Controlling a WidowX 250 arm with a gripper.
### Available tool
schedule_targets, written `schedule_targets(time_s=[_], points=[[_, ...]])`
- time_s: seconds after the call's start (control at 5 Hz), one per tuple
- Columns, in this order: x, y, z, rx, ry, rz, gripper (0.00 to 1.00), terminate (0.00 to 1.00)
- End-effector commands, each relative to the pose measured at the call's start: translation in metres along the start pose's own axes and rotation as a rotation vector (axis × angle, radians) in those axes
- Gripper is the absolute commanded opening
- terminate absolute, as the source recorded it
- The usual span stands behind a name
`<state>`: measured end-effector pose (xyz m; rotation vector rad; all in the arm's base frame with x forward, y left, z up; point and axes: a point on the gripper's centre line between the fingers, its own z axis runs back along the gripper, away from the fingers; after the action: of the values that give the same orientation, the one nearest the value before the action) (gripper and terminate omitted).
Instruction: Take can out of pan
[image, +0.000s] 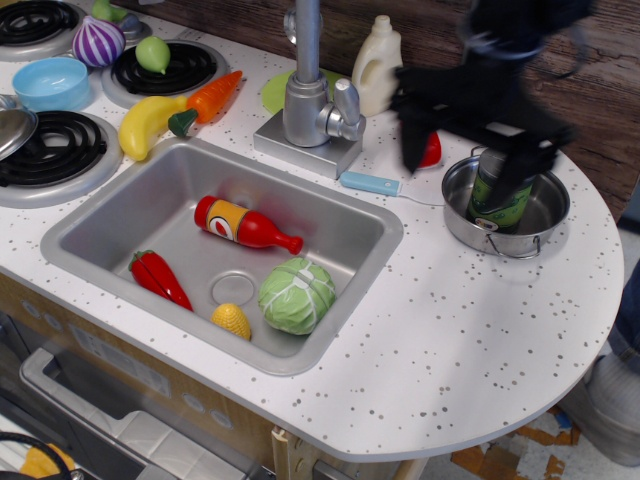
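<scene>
You have one view only, so nothing overlaps with a second camera. It looks down at a steep angle from the front of the surface (480, 330), facing the wooden back wall (590, 70). It sits near enough that the stove burners (45, 140) are cut off at the left edge, while the sink (120, 215) fills the middle and the pan (455, 190) lies right.

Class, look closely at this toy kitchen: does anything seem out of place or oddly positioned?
Yes. A green-labelled can stands upright inside the shiny steel pan on the counter's right side, where loose food would be expected. The blurred black gripper is above it, not visibly gripping.
</scene>
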<state>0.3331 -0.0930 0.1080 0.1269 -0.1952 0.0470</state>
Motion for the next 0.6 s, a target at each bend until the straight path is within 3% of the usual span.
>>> schedule_targets(time_s=[0.0, 0.4], points=[[0.042, -0.027, 0.005, -0.028, -0.088, -0.037, 1.0, 0.0], [0.068, -0.027, -0.011, -0.064, -0.132, -0.091, 1.0, 0.0]])
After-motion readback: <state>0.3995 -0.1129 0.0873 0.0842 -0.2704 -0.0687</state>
